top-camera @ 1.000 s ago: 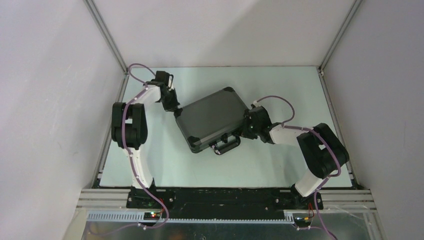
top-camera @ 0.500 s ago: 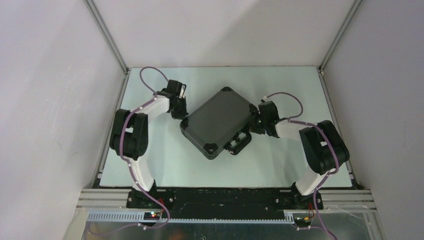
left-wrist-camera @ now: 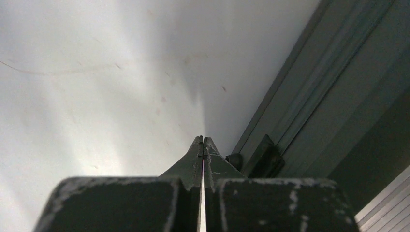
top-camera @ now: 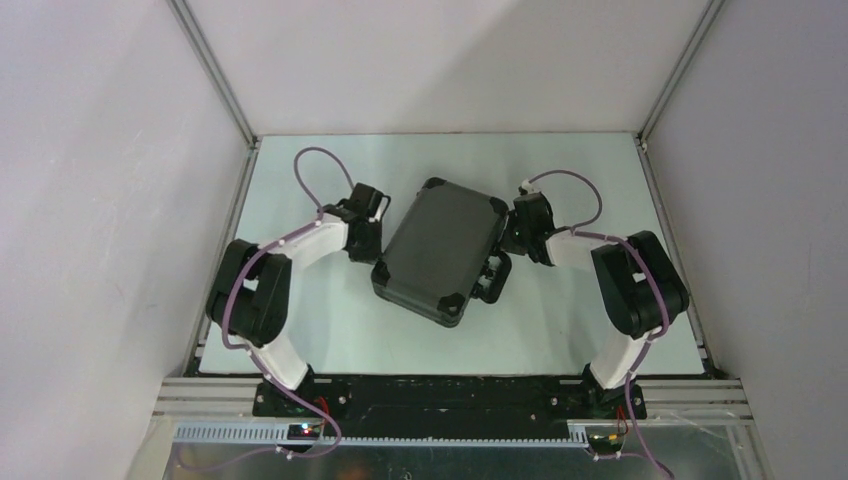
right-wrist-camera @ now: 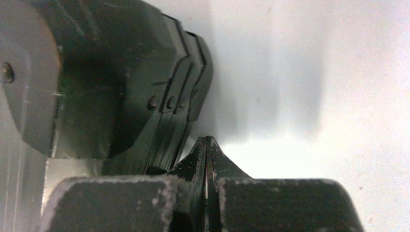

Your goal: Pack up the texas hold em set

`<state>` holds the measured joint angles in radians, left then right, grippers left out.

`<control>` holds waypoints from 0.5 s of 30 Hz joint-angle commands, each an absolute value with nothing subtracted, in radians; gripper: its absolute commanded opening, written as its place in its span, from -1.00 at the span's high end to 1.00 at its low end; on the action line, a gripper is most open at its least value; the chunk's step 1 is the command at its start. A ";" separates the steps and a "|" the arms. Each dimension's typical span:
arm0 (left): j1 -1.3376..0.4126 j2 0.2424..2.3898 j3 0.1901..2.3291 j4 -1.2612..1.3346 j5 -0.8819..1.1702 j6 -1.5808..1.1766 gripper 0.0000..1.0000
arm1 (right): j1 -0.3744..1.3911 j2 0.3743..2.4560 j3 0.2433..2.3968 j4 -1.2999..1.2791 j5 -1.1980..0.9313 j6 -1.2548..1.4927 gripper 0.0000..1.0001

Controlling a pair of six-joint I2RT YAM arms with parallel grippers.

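Note:
The texas hold em set shows only as its black hard case point(top-camera: 438, 248), closed and lying flat at an angle in the middle of the table, handle point(top-camera: 495, 278) pointing right. My left gripper point(top-camera: 375, 243) is shut and empty, its tip against the case's left long side. The left wrist view has the shut fingertips point(left-wrist-camera: 203, 141) beside the case's ribbed side point(left-wrist-camera: 309, 111). My right gripper point(top-camera: 508, 242) is shut and empty at the case's right side, just above the handle. In the right wrist view its tip point(right-wrist-camera: 207, 140) sits beside a rounded case corner point(right-wrist-camera: 121, 87).
The pale table point(top-camera: 560, 165) is boxed in by white walls with metal corner posts point(top-camera: 215, 75). Both arm bases stand on the black rail point(top-camera: 450, 395) at the near edge. Purple cables loop over each wrist.
The case has turned counter-clockwise, its handle swinging from the near side to the right. The left gripper moved right and nearer along its side; the right gripper moved farther back.

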<state>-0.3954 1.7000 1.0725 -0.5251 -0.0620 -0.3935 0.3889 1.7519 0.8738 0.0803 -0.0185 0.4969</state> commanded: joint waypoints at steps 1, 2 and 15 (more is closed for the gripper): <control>-0.644 1.722 1.011 -0.545 0.284 -0.540 1.00 | 0.520 1.822 0.925 0.158 -0.188 0.529 1.00; -0.645 1.703 0.995 -0.540 0.275 -0.548 1.00 | 0.519 1.815 0.924 0.149 -0.164 0.528 1.00; -0.398 1.363 1.141 -0.669 -0.053 -0.545 1.00 | 0.389 1.593 0.846 0.026 0.072 0.595 1.00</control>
